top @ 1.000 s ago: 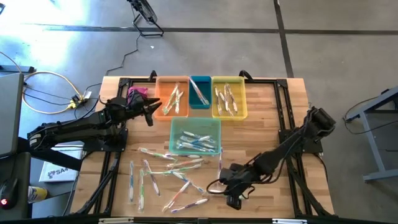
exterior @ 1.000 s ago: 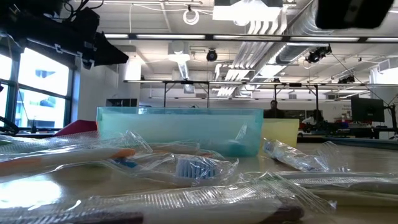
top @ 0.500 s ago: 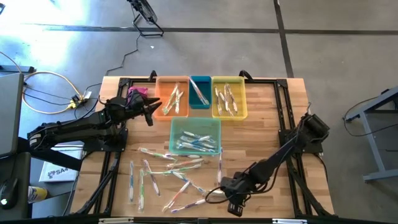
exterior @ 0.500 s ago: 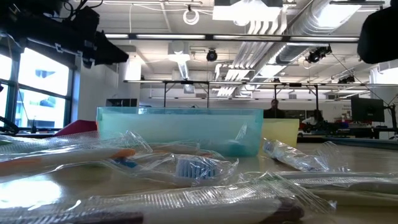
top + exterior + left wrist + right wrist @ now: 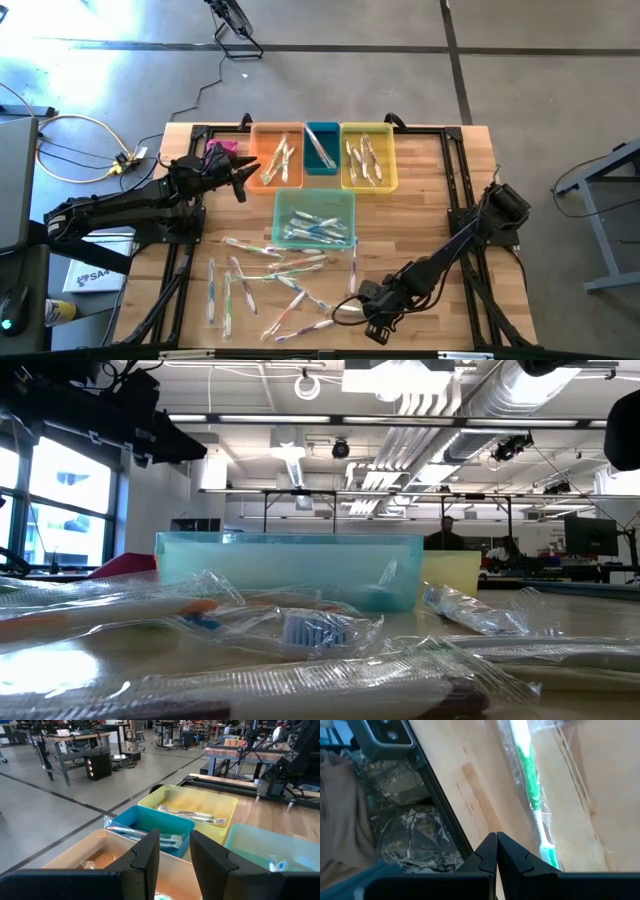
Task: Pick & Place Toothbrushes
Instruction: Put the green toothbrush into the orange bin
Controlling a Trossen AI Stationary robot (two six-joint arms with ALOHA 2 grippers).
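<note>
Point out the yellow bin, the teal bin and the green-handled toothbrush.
yellow bin (image 5: 392, 158): high view, right wall.
teal bin (image 5: 314, 192): high view, far rim.
green-handled toothbrush (image 5: 530, 784): right wrist view, green handle.

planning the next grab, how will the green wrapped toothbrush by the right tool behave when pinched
The green toothbrush is thin, so probably light. Its clear crinkled wrapper looks loose and may slip or crumple under the right tool. Lying flat, it seems unlikely to roll.

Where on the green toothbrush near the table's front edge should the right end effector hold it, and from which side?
Probably mid-handle of the green toothbrush, from above, closing across its width: it lies flat in a clear wrapper, long and thin. The right end effector, shut beside it, must open first.
</note>
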